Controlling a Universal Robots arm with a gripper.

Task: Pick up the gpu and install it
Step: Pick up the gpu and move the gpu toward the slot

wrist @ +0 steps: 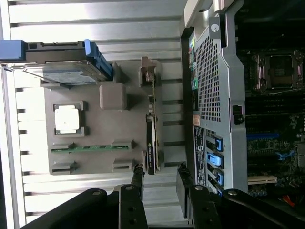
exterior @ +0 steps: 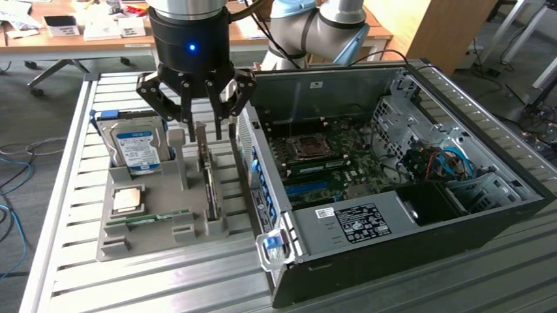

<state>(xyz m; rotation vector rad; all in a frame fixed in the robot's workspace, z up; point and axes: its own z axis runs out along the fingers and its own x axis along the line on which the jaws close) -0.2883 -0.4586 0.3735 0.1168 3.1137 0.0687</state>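
The slatted metal table (exterior: 174, 280) carries a grey holder tray (exterior: 156, 225) and, on the exterior view's right, an open computer case (exterior: 418, 248). At the near part of the tray lie a RAM stick (exterior: 158, 218) and a CPU (exterior: 128, 199). The gpu (exterior: 210, 179) stands on its edge in the slot just beside the case. Behind them stands a hard drive (exterior: 137, 147). The pincer (exterior: 206, 125) hangs over the far end of the gpu, its fingers spread, holding nothing.

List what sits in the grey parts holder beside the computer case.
Hard drive, CPU, RAM stick and the gpu, standing on edge. The holder covers the lower edges of gpu and hard drive.
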